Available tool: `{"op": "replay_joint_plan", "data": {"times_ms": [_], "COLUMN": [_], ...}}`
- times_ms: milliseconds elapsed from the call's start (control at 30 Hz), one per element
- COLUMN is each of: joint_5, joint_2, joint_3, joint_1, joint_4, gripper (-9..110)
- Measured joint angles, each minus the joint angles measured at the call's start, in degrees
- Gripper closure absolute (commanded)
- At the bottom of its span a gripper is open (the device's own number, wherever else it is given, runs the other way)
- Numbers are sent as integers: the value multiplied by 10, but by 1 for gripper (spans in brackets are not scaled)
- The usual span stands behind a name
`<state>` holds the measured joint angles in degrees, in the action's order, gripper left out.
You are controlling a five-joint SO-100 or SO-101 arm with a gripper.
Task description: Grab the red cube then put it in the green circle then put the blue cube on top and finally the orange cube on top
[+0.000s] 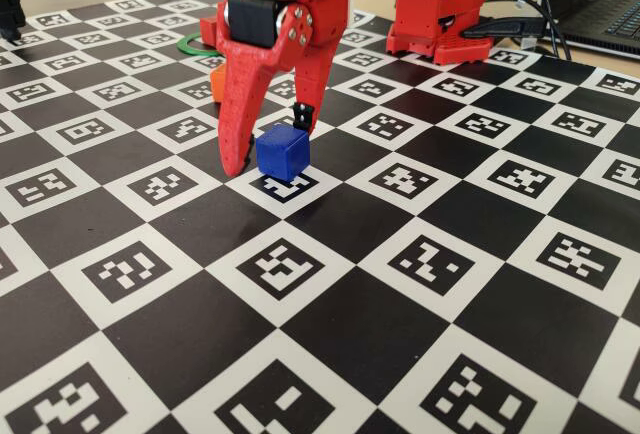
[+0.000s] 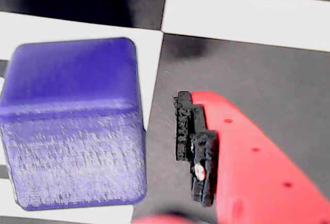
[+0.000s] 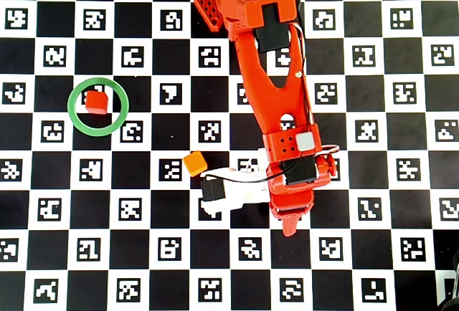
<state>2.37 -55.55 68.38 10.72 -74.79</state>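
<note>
While spread wide, hand (image 1: 272, 142) straddles blue cube (image 1: 281, 152) untouched.

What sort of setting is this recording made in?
Likely a lab or hobby robotics bench. The tabletop is a checkerboard mat printed with coded markers, a laptop and cables sit at the far edge, and small cubes such as the blue cube lie about as props.
</note>
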Motion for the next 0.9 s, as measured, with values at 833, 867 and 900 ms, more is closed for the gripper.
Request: {"op": "replay_joint_plan", "data": {"times_ms": [833, 867, 900], "joint_5": [5, 5, 5], "joint_2": [1, 1, 1], "joint_3": [7, 7, 7], "joint_1": [0, 0, 0], "joint_4": [15, 15, 15], "gripper": [92, 92, 92]}}
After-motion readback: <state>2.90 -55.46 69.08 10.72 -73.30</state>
